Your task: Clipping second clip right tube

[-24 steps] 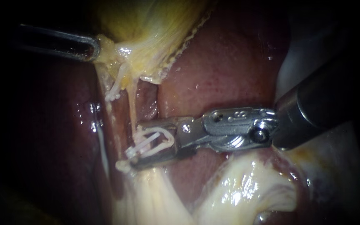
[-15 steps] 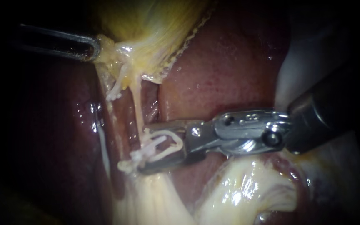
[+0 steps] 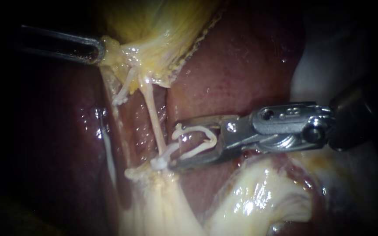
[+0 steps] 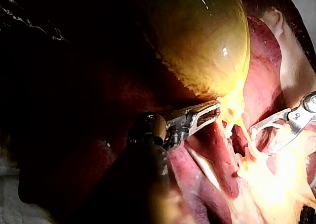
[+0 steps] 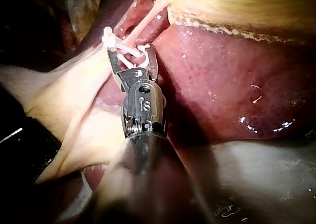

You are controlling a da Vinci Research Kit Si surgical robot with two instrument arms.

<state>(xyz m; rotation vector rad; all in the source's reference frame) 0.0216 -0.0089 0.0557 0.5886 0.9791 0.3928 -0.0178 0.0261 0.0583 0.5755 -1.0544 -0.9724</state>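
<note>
Dark red liver [image 3: 241, 65] fills the background, with the yellow gallbladder [image 3: 154, 26] lying over it and pale fatty tissue [image 3: 259, 196] below. From where I stand I count two instruments, two thin tubes and one clip I am sure of. The left instrument [image 3: 97, 50] has its jaws closed on the gallbladder's lower edge. The left tube [image 3: 125, 87] is short and whitish. The right tube [image 3: 153, 116] is a taut, pale pink strand running from the gallbladder down to the fatty tissue. The right instrument [image 3: 174, 146] has its jaws wide apart, gripping the clip [image 3: 206, 132] between them. The clip is a white U whose mouth faces the right tube, which passes just beyond the jaw tips. Whether the clip's lower arm touches the tube I cannot tell.
</note>
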